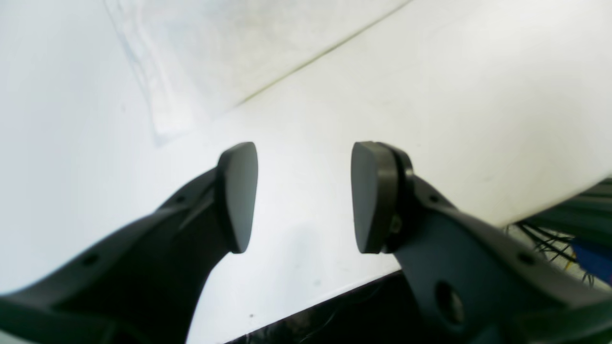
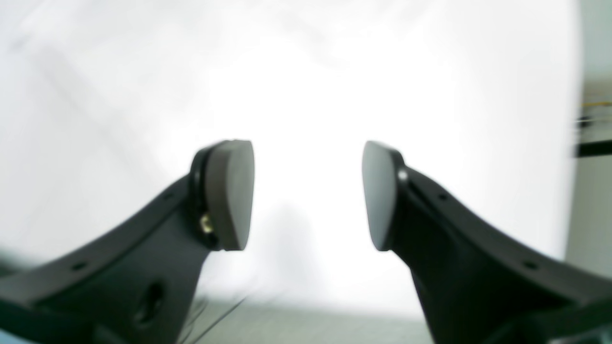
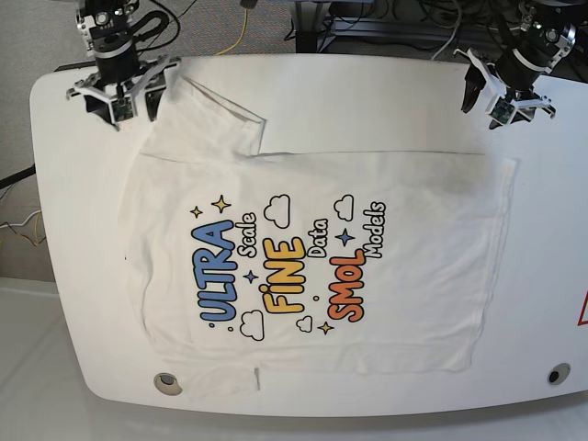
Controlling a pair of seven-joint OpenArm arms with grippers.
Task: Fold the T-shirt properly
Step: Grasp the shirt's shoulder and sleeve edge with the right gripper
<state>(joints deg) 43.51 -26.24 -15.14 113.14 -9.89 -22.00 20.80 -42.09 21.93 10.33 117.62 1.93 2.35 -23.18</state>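
Currently the large white cotton T-shirt (image 3: 317, 253) with blue, yellow and orange lettering lies spread print-up on the white rounded tabletop (image 3: 64, 230), both sleeves sticking outward. Both black 2-finger units, left gripper (image 1: 304, 197) and right gripper (image 2: 307, 195), hover over the tabletop, jaws wide, holding nothing.

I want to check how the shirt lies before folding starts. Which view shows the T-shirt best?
The base view: the whole T-shirt lies spread on the table, print up, both sleeves sticking out. The left wrist view catches only a blurred edge of white fabric; the right wrist view is too washed out to tell it apart.
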